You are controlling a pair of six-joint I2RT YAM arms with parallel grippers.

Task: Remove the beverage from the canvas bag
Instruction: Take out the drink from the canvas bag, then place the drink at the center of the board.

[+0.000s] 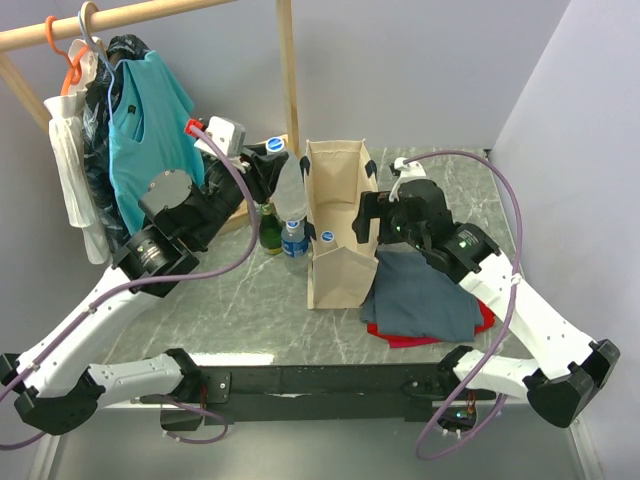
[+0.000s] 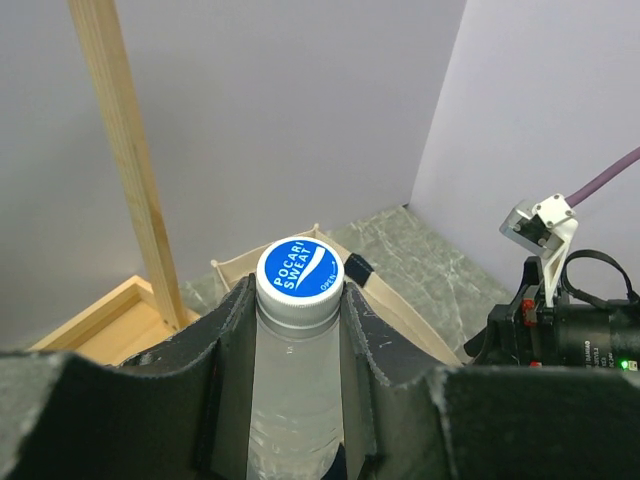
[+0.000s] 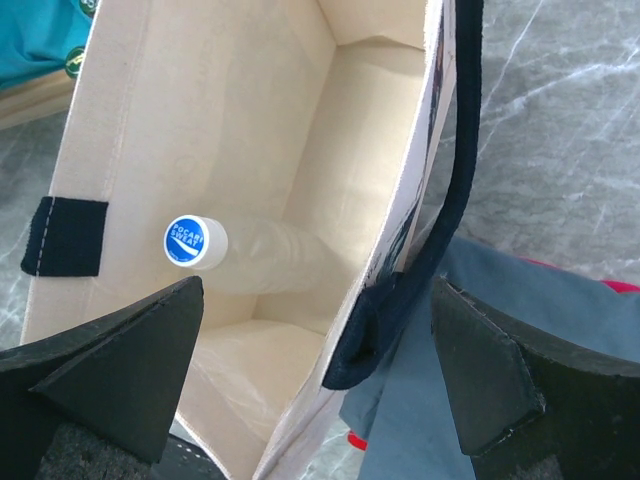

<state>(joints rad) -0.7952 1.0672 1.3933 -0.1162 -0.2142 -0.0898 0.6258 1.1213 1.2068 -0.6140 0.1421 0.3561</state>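
The beige canvas bag [image 1: 338, 262] stands open in the middle of the table, with dark navy handles [image 3: 452, 190]. Just left of it, my left gripper [image 1: 268, 172] is shut on the neck of a clear bottle with a blue Pocari Sweat cap [image 2: 299, 268], held upright outside the bag. A second blue-capped bottle [image 3: 195, 241] leans inside the bag [image 3: 330, 150] against its left wall. My right gripper [image 3: 315, 300] is open and straddles the bag's right wall, one finger inside and one outside over the cloth.
A green bottle [image 1: 270, 230] stands left of the bag near the held one. A folded grey-blue cloth [image 1: 420, 295] on a red one [image 1: 400, 338] lies right of the bag. A clothes rack with garments [image 1: 150, 120] and a wooden post [image 1: 290, 70] stand behind.
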